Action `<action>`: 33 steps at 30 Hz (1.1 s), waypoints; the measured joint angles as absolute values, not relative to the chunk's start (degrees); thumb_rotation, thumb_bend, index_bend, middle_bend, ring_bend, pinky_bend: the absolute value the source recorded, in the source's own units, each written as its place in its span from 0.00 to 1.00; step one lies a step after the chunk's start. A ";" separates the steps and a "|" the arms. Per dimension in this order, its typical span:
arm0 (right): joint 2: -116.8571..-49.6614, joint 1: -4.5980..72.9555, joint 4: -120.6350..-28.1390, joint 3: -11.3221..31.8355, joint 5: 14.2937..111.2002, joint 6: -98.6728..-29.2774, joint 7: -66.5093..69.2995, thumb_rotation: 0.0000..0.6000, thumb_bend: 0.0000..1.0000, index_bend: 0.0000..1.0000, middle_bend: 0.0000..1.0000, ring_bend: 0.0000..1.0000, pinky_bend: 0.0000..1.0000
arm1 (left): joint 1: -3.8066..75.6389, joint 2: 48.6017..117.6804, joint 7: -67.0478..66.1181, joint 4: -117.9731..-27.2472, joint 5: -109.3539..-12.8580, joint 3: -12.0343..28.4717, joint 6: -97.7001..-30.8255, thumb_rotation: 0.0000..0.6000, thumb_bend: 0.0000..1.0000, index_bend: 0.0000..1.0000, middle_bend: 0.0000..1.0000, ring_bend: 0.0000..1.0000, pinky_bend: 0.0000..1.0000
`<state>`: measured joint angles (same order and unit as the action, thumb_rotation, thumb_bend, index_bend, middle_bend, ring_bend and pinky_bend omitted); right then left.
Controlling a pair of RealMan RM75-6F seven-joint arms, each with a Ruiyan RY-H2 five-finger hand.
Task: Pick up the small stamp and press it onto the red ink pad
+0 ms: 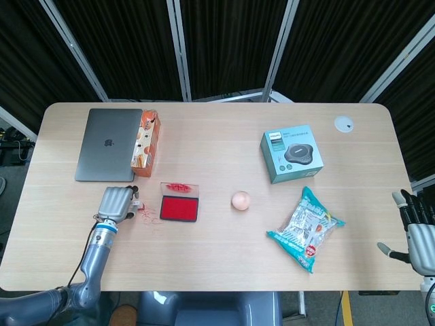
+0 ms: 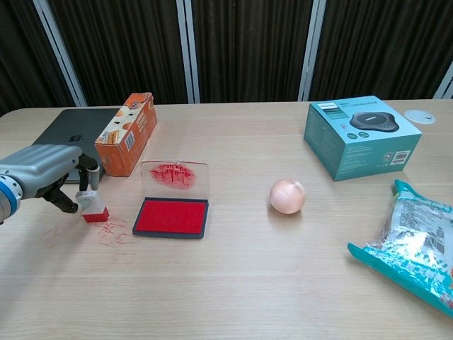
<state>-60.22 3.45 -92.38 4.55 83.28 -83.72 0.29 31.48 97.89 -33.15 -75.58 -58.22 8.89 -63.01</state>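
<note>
Viewing the tabletop (image 1: pixel 204 258) from the head camera, we find the left hand (image 1: pixel 116 202) low at the near-left, its fingers curled around the small stamp (image 2: pixel 94 210). In the chest view the fingers (image 2: pixel 90 176) close on the stamp's clear upper part, while its red base sits on the wood among red ink marks (image 2: pixel 113 234) — we read the left hand as grasping the stamp, though it has not left the surface.

Just to the right of that hand lies the red ink pad (image 2: pixel 170 215), its lid (image 2: pixel 175 176) standing open at the far edge and smeared with red. Stamp and pad are near each other but apart.

Beyond the hand we see an orange carton (image 1: pixel 145 142) and, touching its left side, a closed grey laptop (image 1: pixel 107 145). Further right of the pad rests a pink ball (image 2: pixel 287 195); past it — well apart from the left hand — lie a teal box (image 1: pixel 291 153), a snack bag (image 1: pixel 306 229) and a white disc (image 1: pixel 344 123).

The right hand (image 1: pixel 417 231) appears at the lower-right edge of the head view, off the tabletop, fingers spread and holding nothing.
</note>
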 measured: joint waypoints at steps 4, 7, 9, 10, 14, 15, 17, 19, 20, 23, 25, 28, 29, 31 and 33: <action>-60.24 3.52 -92.24 4.61 83.01 -83.49 0.39 1.00 0.00 0.00 0.00 0.00 0.00 | 31.62 98.13 -33.19 -75.05 -57.97 8.87 -62.89 1.00 0.29 0.47 0.50 0.80 0.88; -60.26 3.57 -92.21 4.63 82.90 -83.37 0.40 1.00 0.00 0.00 0.00 0.00 0.00 | 31.73 98.23 -33.04 -74.71 -58.02 8.82 -62.77 1.00 0.30 0.47 0.51 0.80 0.88; -60.27 3.59 -92.23 4.64 82.83 -83.31 0.35 1.00 0.00 0.00 0.00 0.00 0.00 | 31.84 98.30 -32.80 -74.54 -58.05 8.77 -62.45 1.00 0.31 0.49 0.51 0.80 0.88; -60.27 3.60 -92.23 4.64 82.80 -83.29 0.35 1.00 0.00 0.00 0.00 0.00 0.00 | 31.90 98.33 -32.69 -74.49 -58.06 8.75 -62.32 1.00 0.32 0.50 0.52 0.80 0.88; -60.29 3.60 -92.20 4.63 82.74 -83.26 0.37 1.00 0.00 0.00 0.00 0.00 0.00 | 32.05 98.47 -32.58 -74.36 -58.01 8.65 -62.09 1.00 0.33 0.51 0.52 0.80 0.88; -60.27 3.60 -92.21 4.63 82.73 -83.25 0.41 1.00 0.00 0.00 0.00 0.00 0.00 | 32.07 98.47 -32.55 -74.40 -57.99 8.65 -62.07 1.00 0.34 0.51 0.52 0.80 0.88; -60.25 3.61 -92.21 4.63 82.70 -83.22 0.42 1.00 0.00 0.00 0.00 0.00 0.00 | 32.09 98.40 -32.39 -74.59 -58.00 8.68 -62.07 1.00 0.35 0.51 0.53 0.80 0.88; -60.24 3.62 -92.20 4.63 82.69 -83.21 0.44 1.00 0.00 0.00 0.00 0.00 0.00 | 32.08 98.24 -32.14 -74.90 -58.09 8.74 -62.14 1.00 0.35 0.52 0.53 0.80 0.88; -60.24 3.62 -92.19 4.62 82.68 -83.20 0.44 1.00 0.00 0.00 0.00 0.00 0.00 | 32.07 98.09 -31.95 -75.18 -58.16 8.78 -62.17 1.00 0.35 0.52 0.53 0.80 0.88; -60.25 3.64 -92.20 4.62 82.64 -83.16 0.41 1.00 0.00 0.00 0.00 0.00 0.00 | 32.04 97.45 -31.31 -76.45 -58.21 9.01 -62.16 1.00 0.35 0.52 0.53 0.80 0.88; -60.25 3.65 -92.22 4.63 82.62 -83.15 0.37 1.00 0.00 0.00 0.00 0.00 0.00 | 32.04 96.89 -30.94 -77.54 -58.18 9.21 -62.11 1.00 0.35 0.52 0.53 0.80 0.88; -60.26 3.66 -92.26 4.63 82.53 -83.09 0.31 1.00 0.00 0.00 0.00 0.00 0.00 | 32.13 95.70 -30.16 -80.09 -58.29 9.71 -62.01 1.00 0.35 0.52 0.53 0.80 0.88; -60.26 3.67 -92.25 4.64 82.49 -83.07 0.30 1.00 0.00 0.00 0.00 0.00 0.00 | 32.23 95.07 -29.80 -81.41 -58.39 9.92 -61.89 1.00 0.35 0.52 0.53 0.80 0.88; -60.27 3.66 -92.24 4.67 82.38 -83.07 0.30 1.00 0.00 0.00 0.00 0.00 0.00 | 32.47 94.12 -29.12 -83.44 -58.41 10.31 -61.45 1.00 0.35 0.53 0.54 0.80 0.88; -60.31 3.66 -92.14 4.73 82.11 -82.97 0.23 1.00 0.00 0.00 0.00 0.00 0.00 | 33.35 93.11 -28.64 -85.60 -58.33 10.93 -60.30 1.00 0.35 0.53 0.54 0.80 0.88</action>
